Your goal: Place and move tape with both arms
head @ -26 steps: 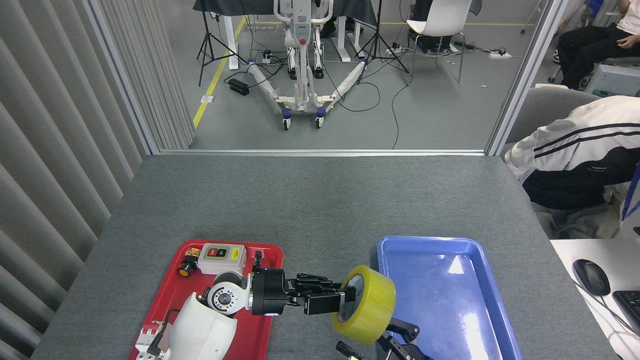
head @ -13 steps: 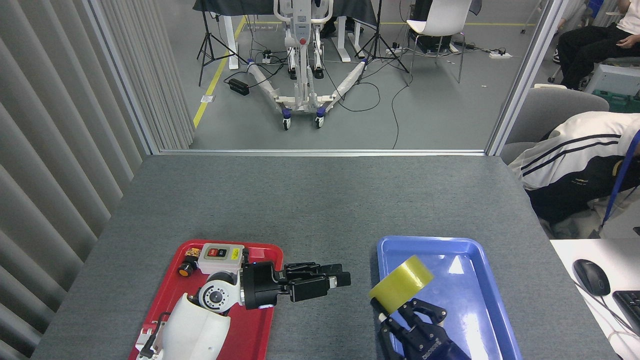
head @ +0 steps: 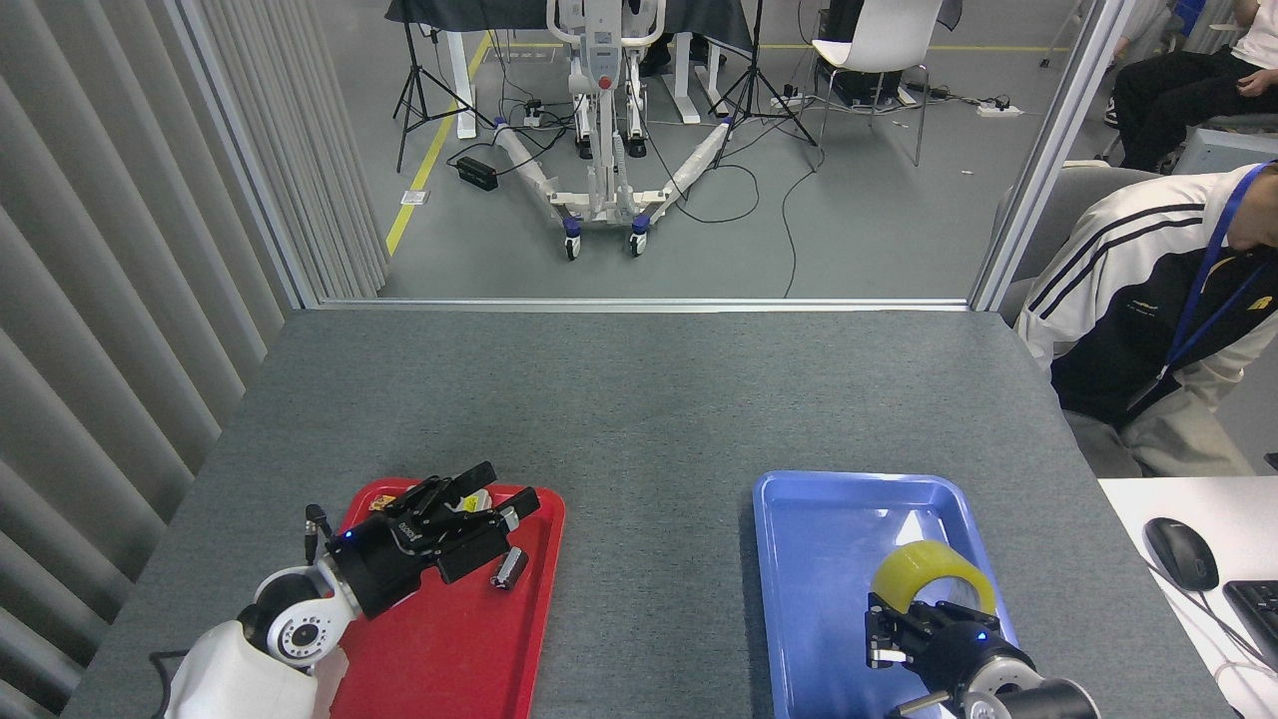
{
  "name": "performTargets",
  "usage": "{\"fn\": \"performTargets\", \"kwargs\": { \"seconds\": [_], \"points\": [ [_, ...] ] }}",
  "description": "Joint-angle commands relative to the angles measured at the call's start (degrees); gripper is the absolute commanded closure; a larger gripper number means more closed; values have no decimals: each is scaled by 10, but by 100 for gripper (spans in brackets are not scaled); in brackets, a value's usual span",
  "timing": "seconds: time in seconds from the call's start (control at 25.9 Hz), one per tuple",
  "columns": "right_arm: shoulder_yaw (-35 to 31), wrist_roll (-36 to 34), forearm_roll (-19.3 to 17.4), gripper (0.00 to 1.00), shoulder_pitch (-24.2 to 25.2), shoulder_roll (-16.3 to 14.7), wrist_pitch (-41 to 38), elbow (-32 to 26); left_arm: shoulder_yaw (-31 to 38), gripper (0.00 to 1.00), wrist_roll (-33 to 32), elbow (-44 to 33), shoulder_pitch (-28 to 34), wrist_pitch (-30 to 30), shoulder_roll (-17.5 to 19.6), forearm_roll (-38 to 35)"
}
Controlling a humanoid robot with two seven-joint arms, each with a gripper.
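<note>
The right gripper (head: 924, 617) clasps the tape (head: 933, 574) from its near side, over the blue tray (head: 819, 539); the roll is translucent yellow, standing on edge. The left gripper (head: 479, 499) hangs spread, empty, over the red tray (head: 469, 649)

A translucent yellow is shown by the tape (head: 933, 571), which is set over a glossy blue tray (head: 821, 559) on the right. A red tray (head: 469, 649) is seen on the left. The table (head: 639, 399) is covered in speckled grey. Both grippers, left (head: 469, 504) and right (head: 914, 624), are coloured black; a white jacket (head: 1128, 260) at the far right is crossed by 2 black stripes.
</note>
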Motion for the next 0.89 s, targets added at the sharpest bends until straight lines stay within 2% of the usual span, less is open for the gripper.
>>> {"fn": "performTargets", "kwargs": {
  "seconds": [0.0, 0.04, 0.08, 0.12, 0.15, 0.19, 0.27, 0.39, 0.5, 0.54, 0.62, 0.7, 0.73, 0.77, 0.85],
  "points": [
    [-1, 83, -81, 89, -20, -3, 58, 0, -58, 0, 128, -113, 70, 218, 14, -210],
    [0, 82, -99, 69, -25, -7, 81, 2, -88, 0, 148, -118, 80, 299, 13, -248],
    [-1, 78, -103, 32, -25, -13, 102, 3, -111, 0, 166, -116, 83, 370, 11, -264],
    [-1, 76, -110, 0, -24, -15, 119, 3, -127, 0, 173, -112, 83, 428, 10, -260],
    [-1, 76, -114, 0, -21, -15, 129, 3, -135, 0, 173, -107, 83, 467, 8, -254],
    [-1, 74, -114, 0, -20, -15, 129, 3, -138, 0, 167, -105, 83, 478, 5, -247],
    [-2, 48, -114, 0, -16, -14, 120, -2, -138, 0, 134, -113, 84, 475, 4, -224],
    [-8, -30, -119, 0, -12, -23, 118, 0, -128, 0, 66, -122, 85, 459, 6, -213],
    [-8, -53, -132, 0, -12, -24, 99, 2, -104, 0, 28, -121, 82, 457, 6, -192],
    [-8, -88, -132, 0, -12, -24, 74, 2, -100, 0, 20, -121, 81, 456, 7, -186],
    [-11, -229, -125, 0, -7, -28, 0, 2, -97, 0, 18, -126, 81, 453, 9, -179],
    [-19, -389, -86, 0, 10, -36, -38, 2, -96, 0, 30, -126, 81, 454, 8, -181],
    [-23, -461, -45, 0, 21, -35, -39, 2, -96, 0, 44, -126, 81, 455, 7, -185],
    [-24, -511, -5, 0, 29, -30, -35, 3, -96, 0, 71, -126, 81, 456, 6, -186],
    [-22, -530, 28, 0, 38, -15, 0, 7, -97, 0, 155, -127, 85, 455, 6, -188]
  ]
}}
